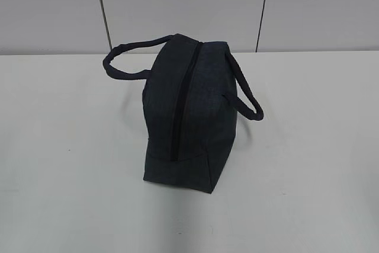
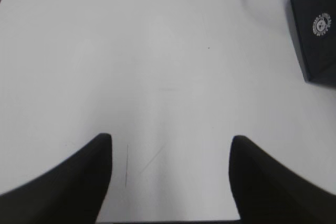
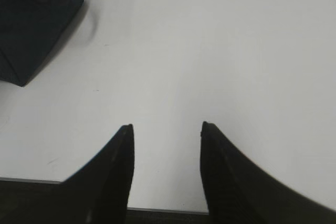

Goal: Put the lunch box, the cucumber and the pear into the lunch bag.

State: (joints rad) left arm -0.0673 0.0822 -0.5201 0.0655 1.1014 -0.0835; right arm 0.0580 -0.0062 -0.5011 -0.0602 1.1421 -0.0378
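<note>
The dark navy lunch bag (image 1: 186,114) stands in the middle of the white table with its top zipper (image 1: 182,99) shut and its two loop handles hanging out to either side. A corner of it with a small white round logo shows at the upper right of the left wrist view (image 2: 316,30), and another corner at the upper left of the right wrist view (image 3: 31,19). My left gripper (image 2: 171,142) is open over bare table. My right gripper (image 3: 167,129) is open too, nothing between its fingers. The lunch box, the cucumber and the pear are out of view. Neither arm shows in the exterior view.
White table (image 1: 71,176) stretches around the bag on all sides. A grey panelled wall (image 1: 177,4) stands behind the table's far edge. The near table edge runs just under both grippers in the wrist views.
</note>
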